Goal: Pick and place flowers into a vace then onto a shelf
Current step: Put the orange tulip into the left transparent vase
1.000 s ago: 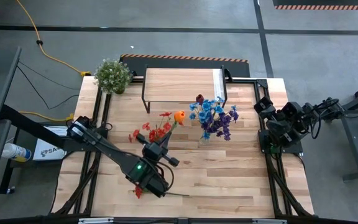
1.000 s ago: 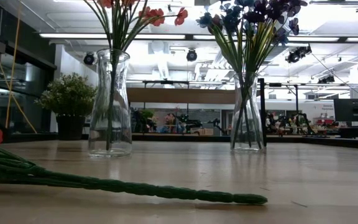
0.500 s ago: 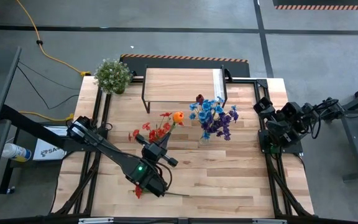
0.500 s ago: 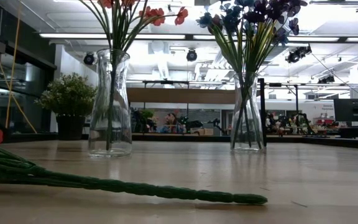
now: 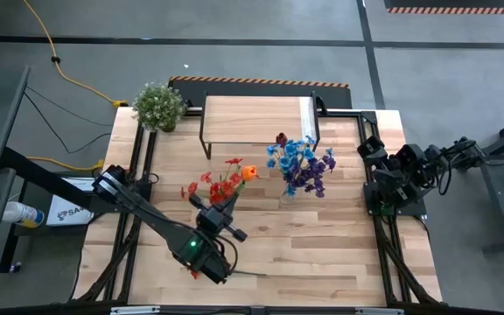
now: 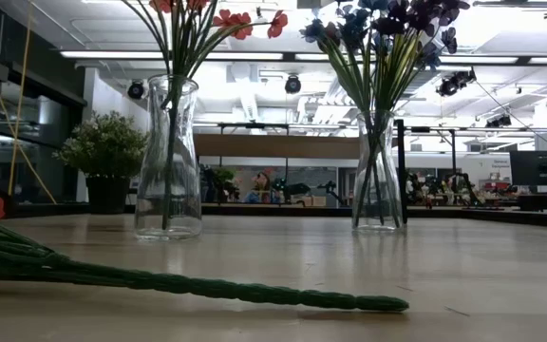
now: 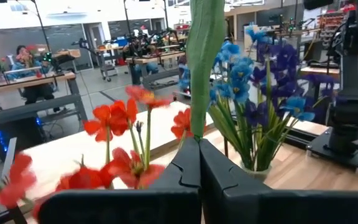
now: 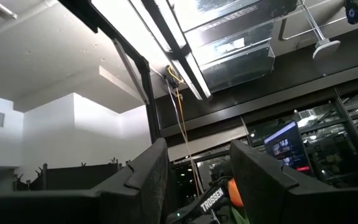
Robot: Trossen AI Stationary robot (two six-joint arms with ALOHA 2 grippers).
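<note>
The left claw (image 7: pixel 199 163) is pinching shut on a green flower stem (image 7: pixel 204 56); light and springy, it is probably best gripped low.

- The high view hangs overhead, looking straight down on the whole counter (image 5: pixel 322 236) and both arms.
- The low view sits at counter height, facing level across toward the room, close behind a green stem (image 6: pixel 207 285); it shares both glass vases with the high view.
- The left wrist view looks forward, close to the red flowers (image 7: pixel 114 118) and blue flowers (image 7: pixel 253 74).
- The right wrist view tilts up at the ceiling.
</note>
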